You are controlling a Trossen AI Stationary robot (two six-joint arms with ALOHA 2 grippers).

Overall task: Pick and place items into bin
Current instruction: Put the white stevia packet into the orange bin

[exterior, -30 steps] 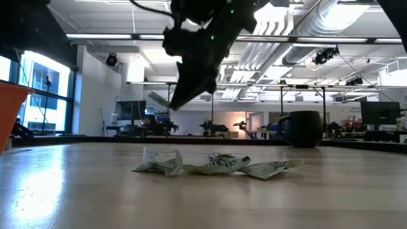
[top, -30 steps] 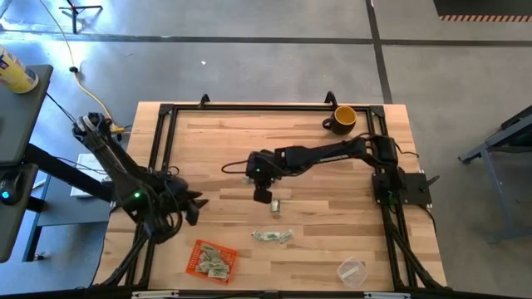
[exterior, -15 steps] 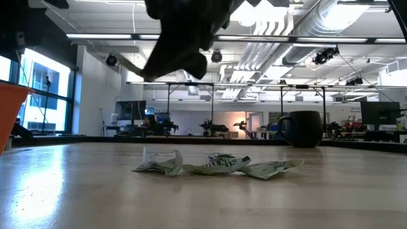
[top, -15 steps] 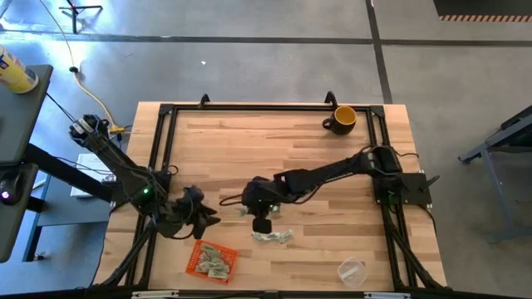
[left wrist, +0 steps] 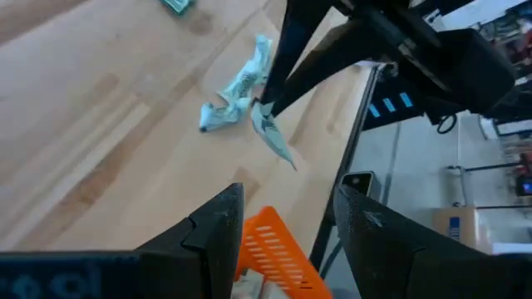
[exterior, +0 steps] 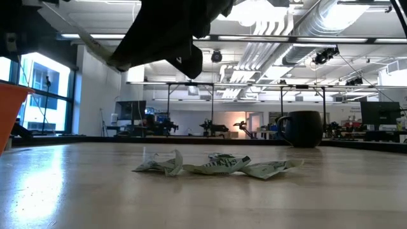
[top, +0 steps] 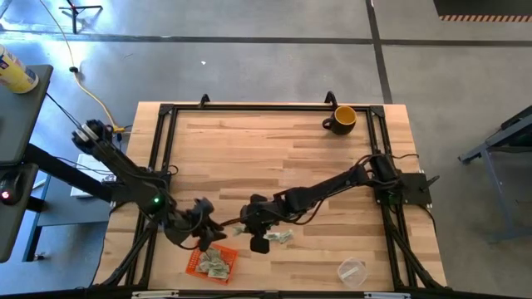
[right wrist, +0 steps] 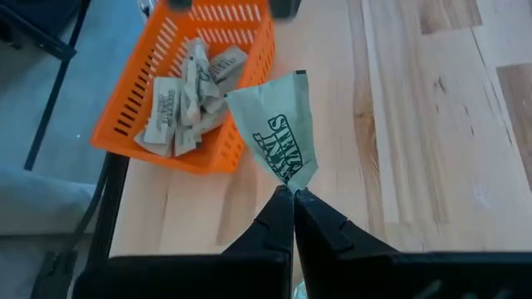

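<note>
The orange bin [top: 199,264] stands near the table's near edge, left of centre, with several pale paper pieces in it; it also shows in the right wrist view [right wrist: 166,91] and the left wrist view [left wrist: 270,253]. My right gripper [top: 243,227] is shut on one green-and-white paper piece [right wrist: 283,141], just right of the bin and above the table. A small heap of pieces [top: 278,237] lies flat on the wood beside it and shows in the low view [exterior: 216,164]. My left gripper [top: 208,237] is open and empty, just above the bin's far edge. My right gripper pinches the paper piece by one narrow end [right wrist: 288,188] between its two fingertips. The fingers reach in from the table's right, toward the bin. The piece sticks out beyond the fingertips [left wrist: 270,129], lifted clear of the table and short of the bin's rim.
A yellow-and-black mug [top: 342,119] stands at the far right corner. A clear plastic cup [top: 351,270] stands at the near right. One more piece [left wrist: 174,4] lies farther out on the wood. A black frame [top: 166,112] runs round the table's edge.
My right gripper has carried the held piece from the table's middle toward the near edge and left, to just beside the bin, keeping shut. My left gripper has gone toward the table's right and near edge, up to the bin. The heap has stayed where it was.
</note>
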